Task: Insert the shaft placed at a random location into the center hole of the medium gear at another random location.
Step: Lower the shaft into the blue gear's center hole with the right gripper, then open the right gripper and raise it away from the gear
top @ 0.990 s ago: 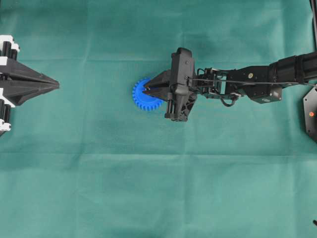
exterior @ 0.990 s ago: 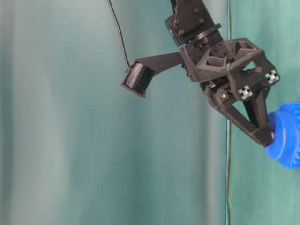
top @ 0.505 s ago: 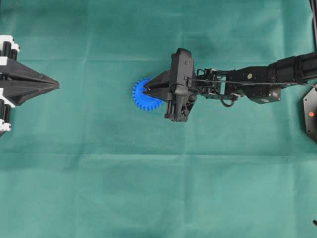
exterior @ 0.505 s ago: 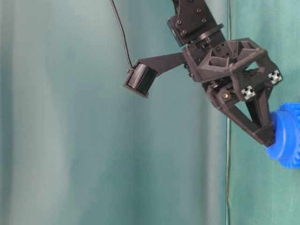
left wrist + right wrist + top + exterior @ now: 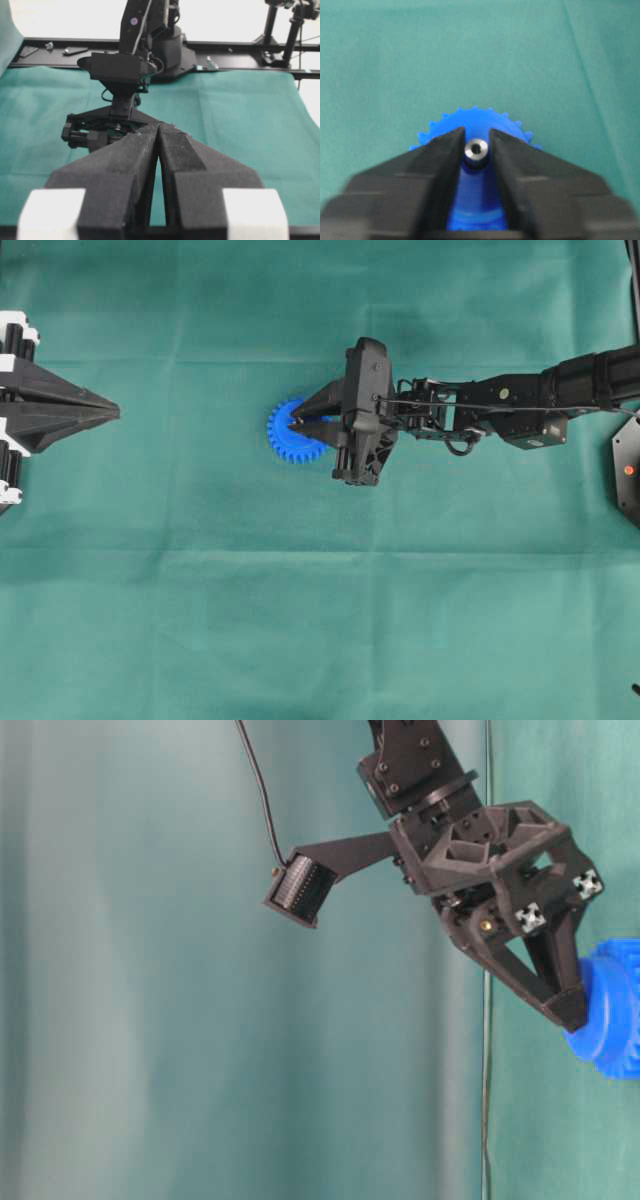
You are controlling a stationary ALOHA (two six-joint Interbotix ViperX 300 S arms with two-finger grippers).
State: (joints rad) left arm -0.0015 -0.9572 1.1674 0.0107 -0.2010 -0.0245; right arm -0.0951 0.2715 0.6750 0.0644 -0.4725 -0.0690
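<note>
The blue medium gear (image 5: 284, 437) lies flat on the green cloth, also in the table-level view (image 5: 612, 1020) and the right wrist view (image 5: 475, 119). The silvery shaft (image 5: 476, 149) stands upright in the middle of the gear's face and fills the center hole, so the hole is hidden. My right gripper (image 5: 293, 423) (image 5: 476, 131) (image 5: 572, 1012) is low over the gear, its jaws slightly apart on either side of the shaft, with thin gaps showing. My left gripper (image 5: 117, 413) (image 5: 159, 126) is shut and empty at the far left.
The right arm (image 5: 500, 405) stretches in from the right edge; its gripper also shows in the left wrist view (image 5: 117, 120). A black frame rail (image 5: 225, 50) runs behind the cloth. A hanging cable (image 5: 255, 790) runs to the wrist camera.
The right gripper's jaws have parted slightly over the gear, and blue now shows between them. The gear and the left arm have not moved.
</note>
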